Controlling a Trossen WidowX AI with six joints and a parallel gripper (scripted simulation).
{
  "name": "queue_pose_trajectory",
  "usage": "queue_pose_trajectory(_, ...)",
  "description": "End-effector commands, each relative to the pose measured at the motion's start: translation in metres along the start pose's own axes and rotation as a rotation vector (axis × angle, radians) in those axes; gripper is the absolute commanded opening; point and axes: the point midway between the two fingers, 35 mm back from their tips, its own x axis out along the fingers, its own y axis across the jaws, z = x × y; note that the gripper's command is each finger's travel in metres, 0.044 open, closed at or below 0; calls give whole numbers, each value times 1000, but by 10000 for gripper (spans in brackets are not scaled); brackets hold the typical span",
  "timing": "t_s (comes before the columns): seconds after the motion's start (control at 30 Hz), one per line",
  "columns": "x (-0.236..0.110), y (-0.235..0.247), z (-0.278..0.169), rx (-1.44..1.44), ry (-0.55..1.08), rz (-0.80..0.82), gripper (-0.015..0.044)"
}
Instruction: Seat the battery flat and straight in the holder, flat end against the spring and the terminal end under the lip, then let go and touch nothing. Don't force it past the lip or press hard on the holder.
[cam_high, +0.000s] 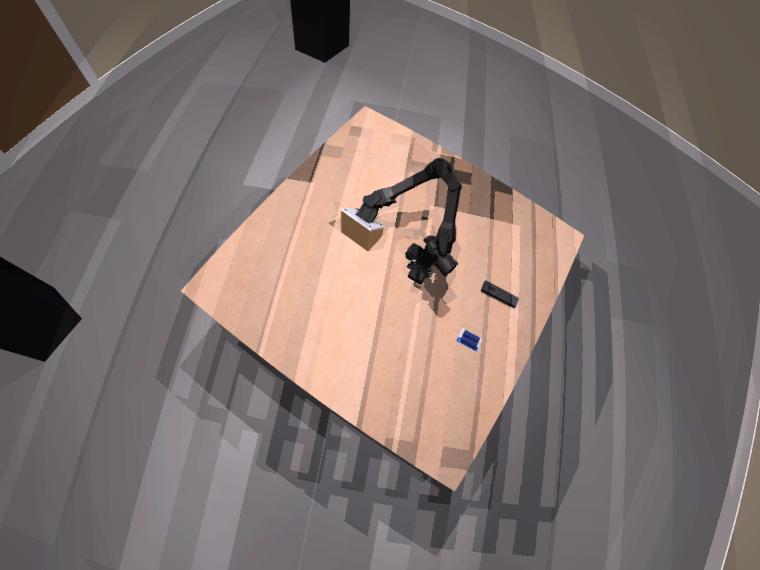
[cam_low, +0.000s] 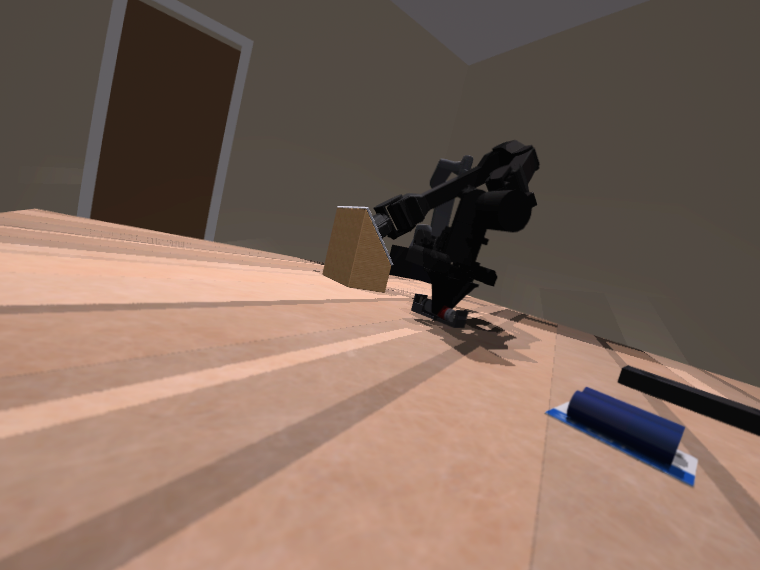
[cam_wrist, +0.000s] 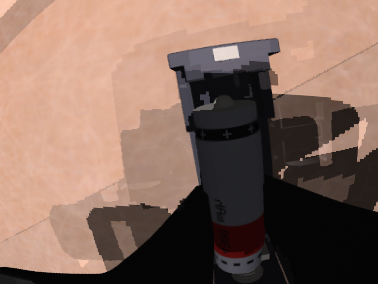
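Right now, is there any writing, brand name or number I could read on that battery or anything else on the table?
None can be read.
Battery, held in the gripper: pale plus signs along its dark band.
Holder: a blank white patch.
Blue pack: no visible lettering.

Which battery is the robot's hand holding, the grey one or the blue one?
The grey battery with the red band, pinched in the hand. The blue battery lies alone, far off.
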Motion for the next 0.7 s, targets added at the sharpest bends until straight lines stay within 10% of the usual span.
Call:
queue_pose_trajectory(0.0, 0, -2, -4, -16, 32, 1, 67)
queue_pose_trajectory(0.67, 1, -2, 3, -17, 70, 1, 67)
